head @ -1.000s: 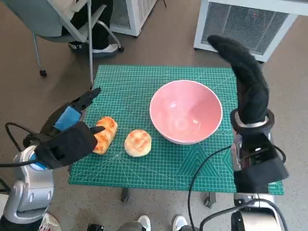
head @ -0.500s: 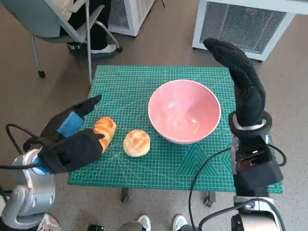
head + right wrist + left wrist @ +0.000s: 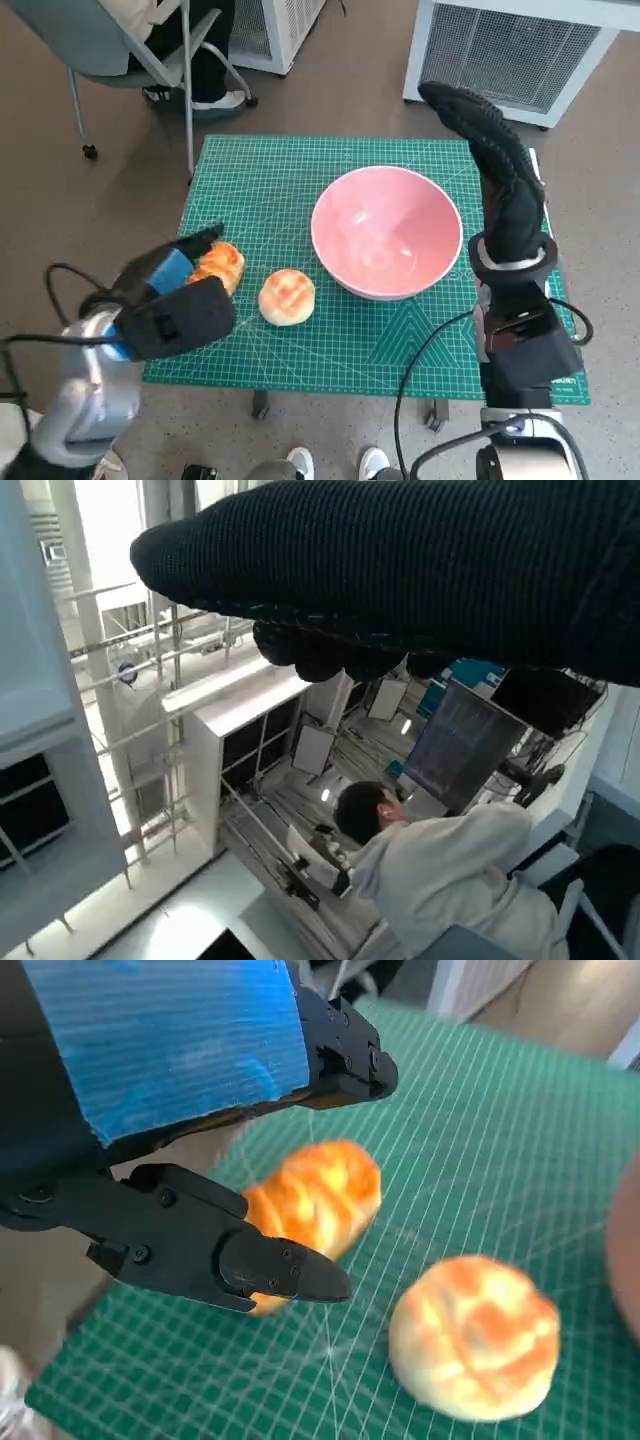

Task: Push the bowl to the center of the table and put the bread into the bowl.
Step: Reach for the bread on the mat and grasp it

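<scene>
Bread: two pieces lie on the green mat [image 3: 300, 170], left of the bowl [image 3: 386, 231]. The long roll [image 3: 222, 266] is partly covered in the head view by the left hand [image 3: 178, 295]; the left wrist view shows that hand's fingers [image 3: 270, 1265] spread above and around the roll without closing on it. The round bun [image 3: 287, 296] lies just beside the roll, between it and the bowl, fully visible. The pink bowl stands upright right of the mat's middle and holds nothing. The right hand [image 3: 495, 160] is raised beside the bowl's right rim, fingers extended together, gripping nothing. The right wrist view shows only the glove [image 3: 420, 570] and the room beyond with a seated person [image 3: 440, 865]; no table is visible there.
</scene>
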{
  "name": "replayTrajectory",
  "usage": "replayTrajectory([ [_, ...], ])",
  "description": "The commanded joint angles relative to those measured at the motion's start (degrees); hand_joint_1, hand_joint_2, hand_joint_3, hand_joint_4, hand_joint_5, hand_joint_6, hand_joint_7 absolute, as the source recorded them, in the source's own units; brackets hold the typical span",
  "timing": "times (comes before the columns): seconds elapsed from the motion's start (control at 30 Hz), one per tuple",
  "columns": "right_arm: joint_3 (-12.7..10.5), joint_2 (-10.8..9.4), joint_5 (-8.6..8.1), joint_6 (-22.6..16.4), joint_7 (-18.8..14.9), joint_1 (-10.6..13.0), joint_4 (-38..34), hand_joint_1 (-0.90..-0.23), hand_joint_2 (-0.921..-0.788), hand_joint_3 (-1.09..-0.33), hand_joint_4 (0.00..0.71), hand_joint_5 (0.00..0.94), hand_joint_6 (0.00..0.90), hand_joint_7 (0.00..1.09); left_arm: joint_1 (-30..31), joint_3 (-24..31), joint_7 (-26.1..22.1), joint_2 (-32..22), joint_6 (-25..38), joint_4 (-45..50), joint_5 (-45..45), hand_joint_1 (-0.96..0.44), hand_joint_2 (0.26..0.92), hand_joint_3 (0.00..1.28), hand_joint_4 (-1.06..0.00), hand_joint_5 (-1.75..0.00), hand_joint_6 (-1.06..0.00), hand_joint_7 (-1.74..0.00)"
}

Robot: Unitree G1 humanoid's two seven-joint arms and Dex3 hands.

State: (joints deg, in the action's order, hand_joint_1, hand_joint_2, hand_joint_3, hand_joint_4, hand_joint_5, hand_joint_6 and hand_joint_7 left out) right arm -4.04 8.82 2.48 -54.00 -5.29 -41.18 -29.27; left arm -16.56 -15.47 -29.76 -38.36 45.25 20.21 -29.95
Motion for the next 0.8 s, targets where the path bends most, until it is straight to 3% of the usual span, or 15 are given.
replayTrajectory([
  [0.03,0.3,0.0,-0.05,0.9,0.3,1.2,0.1,-0.545,-0.921,-0.747,0.304,0.015,0.007,0.73,-1.5,-1.4,1.5,1.8,-0.5,-3.3,-1.3,-0.53,0.921,0.11,-0.24,-0.01,-0.28,0.00],
  [0.27,0.2,0.1,-0.02,1.1,0.3,1.4,0.3,-0.545,-0.921,-0.747,0.305,0.015,0.008,0.73,-2.8,-2.2,4.0,4.9,-1.8,-10.0,-1.1,-0.51,0.921,0.13,-0.29,-0.02,-0.28,0.00],
  [0.6,0.2,0.1,-0.27,1.2,0.2,1.6,0.6,-0.545,-0.921,-0.747,0.310,0.016,0.011,0.73,-3.2,-0.8,10.3,8.9,-5.3,-17.8,-0.5,-0.38,0.921,0.12,-0.47,-0.03,-0.37,-0.02],
  [0.7,0.2,0.1,-0.38,1.1,0.1,1.8,0.8,-0.545,-0.921,-0.747,0.311,0.017,0.012,0.73,-2.7,-0.1,12.6,9.8,-6.6,-18.9,-0.3,-0.31,0.921,0.11,-0.58,-0.04,-0.43,-0.03],
  [0.8,0.2,0.1,-0.38,1.1,0.1,1.9,0.9,-0.549,-0.921,-0.746,0.311,0.016,0.012,0.73,-2.4,0.9,14.9,10.6,-8.2,-20.0,0.0,-0.22,0.921,0.09,-0.76,-0.13,-0.51,-0.03],
])
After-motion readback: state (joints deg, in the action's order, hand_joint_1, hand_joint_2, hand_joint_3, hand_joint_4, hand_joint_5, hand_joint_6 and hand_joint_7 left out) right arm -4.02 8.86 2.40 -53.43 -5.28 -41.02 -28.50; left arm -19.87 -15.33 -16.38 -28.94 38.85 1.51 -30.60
